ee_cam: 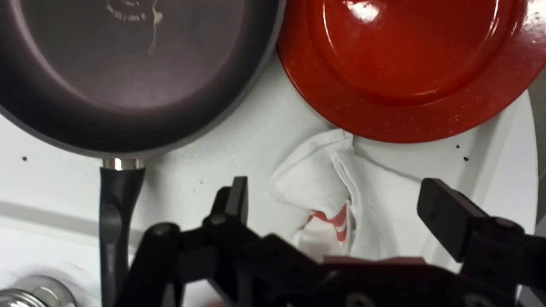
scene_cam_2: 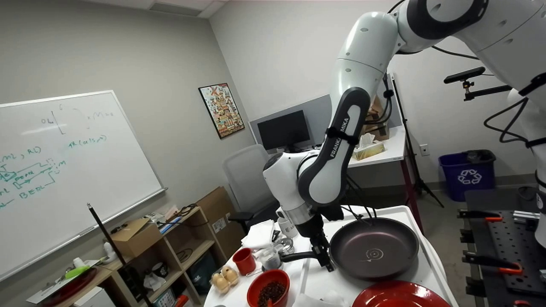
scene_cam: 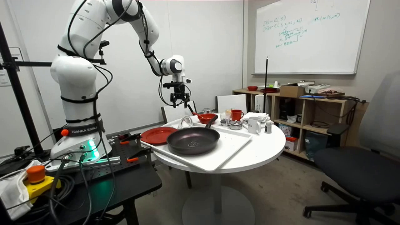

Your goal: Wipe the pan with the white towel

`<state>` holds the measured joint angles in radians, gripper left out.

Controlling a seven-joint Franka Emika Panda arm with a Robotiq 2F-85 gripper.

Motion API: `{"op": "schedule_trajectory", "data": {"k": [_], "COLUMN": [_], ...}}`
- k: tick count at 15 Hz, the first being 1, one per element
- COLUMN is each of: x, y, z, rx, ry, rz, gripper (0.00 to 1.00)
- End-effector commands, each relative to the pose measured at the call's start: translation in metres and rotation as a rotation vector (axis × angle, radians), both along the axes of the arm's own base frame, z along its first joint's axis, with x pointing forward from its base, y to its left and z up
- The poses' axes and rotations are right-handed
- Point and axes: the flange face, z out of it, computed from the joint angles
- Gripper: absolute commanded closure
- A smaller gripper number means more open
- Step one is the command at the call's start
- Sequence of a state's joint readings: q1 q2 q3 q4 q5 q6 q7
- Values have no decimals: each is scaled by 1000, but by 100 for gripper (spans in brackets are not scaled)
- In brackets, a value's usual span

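Note:
The pan (scene_cam: 193, 140) is a dark, shallow, round frying pan on the white tray. It shows in an exterior view (scene_cam_2: 374, 247) and in the wrist view (ee_cam: 140, 72), where a pale streak marks its inside. The white towel (ee_cam: 311, 183), with a red stripe, lies crumpled on the tray beside the pan and the red plate. It is partly visible in both exterior views (scene_cam: 185, 122) (scene_cam_2: 318, 301). My gripper (ee_cam: 336, 198) is open and empty, its fingers on either side of the towel in the wrist view. In an exterior view the gripper (scene_cam: 179, 104) hangs above the tray's far side.
A red plate (scene_cam: 156, 135) lies against the pan's side on the white tray (scene_cam: 231, 147). The pan's handle (ee_cam: 113, 213) points across the tray's edge. A red bowl (scene_cam_2: 268, 285), a red mug (scene_cam: 237, 115), a white mug (scene_cam: 254, 125), glass jars and eggs stand nearby.

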<state>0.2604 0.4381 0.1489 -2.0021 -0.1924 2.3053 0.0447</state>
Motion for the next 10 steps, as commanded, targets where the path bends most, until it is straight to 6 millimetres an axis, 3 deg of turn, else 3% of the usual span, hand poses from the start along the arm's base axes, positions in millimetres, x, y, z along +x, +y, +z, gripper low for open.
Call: {"op": "schedule_trajectory", "data": {"k": [1,7,8,9,10], "x": [-14,-23,-26,-12,-14], "y": [-39,-98,-103,-95,-100], "z": [13,21,21,12,13], "rx": [-22,-46,-41,-46,-47], "ry": [48,93,103,85,89], "rz": [-123,-270,-279,-240,-251], "gripper": [0,0,0,0,0]}}
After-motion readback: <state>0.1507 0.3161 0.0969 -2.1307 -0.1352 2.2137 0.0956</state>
